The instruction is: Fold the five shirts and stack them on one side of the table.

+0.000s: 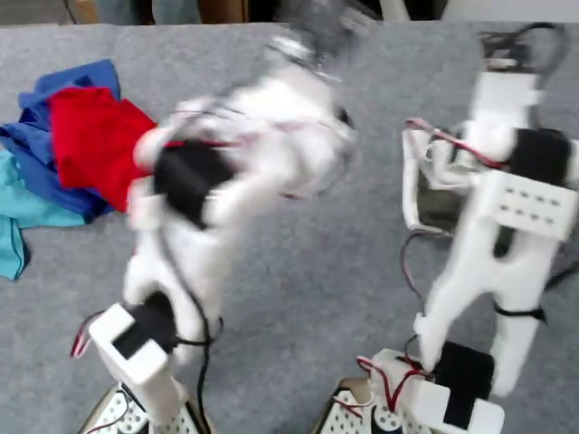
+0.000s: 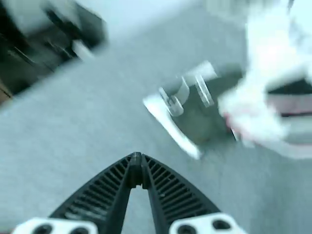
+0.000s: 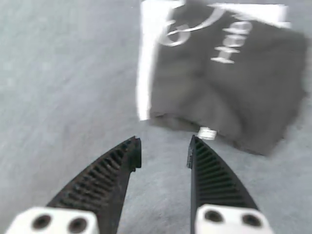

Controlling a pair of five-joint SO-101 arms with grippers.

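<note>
A folded dark grey shirt [image 3: 229,83] with white print lies flat on the grey table cover, just ahead of my right gripper [image 3: 163,146], which is open with nothing between its fingers. In the high view that shirt [image 1: 437,206] lies under the right arm [image 1: 507,190] at the right. A loose pile at the left edge holds a red shirt [image 1: 90,136] on top of a blue shirt [image 1: 72,86] and a teal shirt [image 1: 18,212]. My left gripper [image 2: 136,163] is shut and empty above bare cloth, with the folded shirt [image 2: 200,117] farther off. The left arm [image 1: 253,145] is blurred over the table's middle.
The grey table cover [image 1: 317,271] is bare between the pile and the folded shirt. Both arm bases [image 1: 145,362] stand at the near edge. Dark objects [image 2: 29,44] sit beyond the table's far edge.
</note>
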